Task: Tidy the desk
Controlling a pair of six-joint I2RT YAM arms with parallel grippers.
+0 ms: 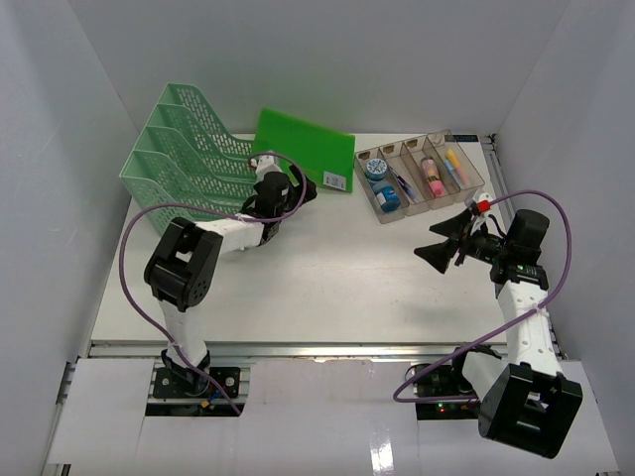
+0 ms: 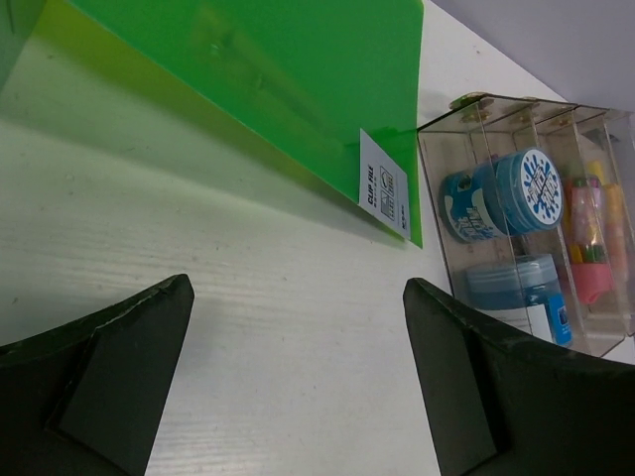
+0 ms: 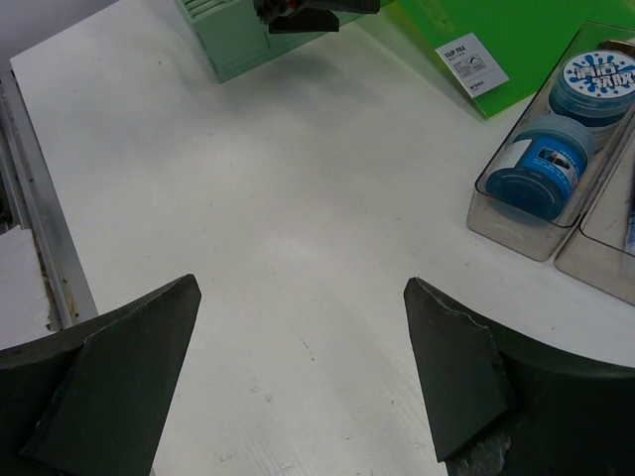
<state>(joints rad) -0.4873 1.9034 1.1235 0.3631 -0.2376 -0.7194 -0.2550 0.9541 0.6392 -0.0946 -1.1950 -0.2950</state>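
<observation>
The white desk holds a mint-green mesh file rack at the back left. A bright green clip file lies tilted beside it, its labelled corner on the desk. A clear compartmented tray sits at the back right. My left gripper is open and empty, low over the desk just in front of the file. It shows open in its wrist view. My right gripper is open and empty over bare desk in front of the tray, as its wrist view shows.
The tray holds two blue round containers, pens, pink items and a yellow marker. White walls close in the left, back and right. A metal rail runs along the near edge. The rack shows in the right wrist view.
</observation>
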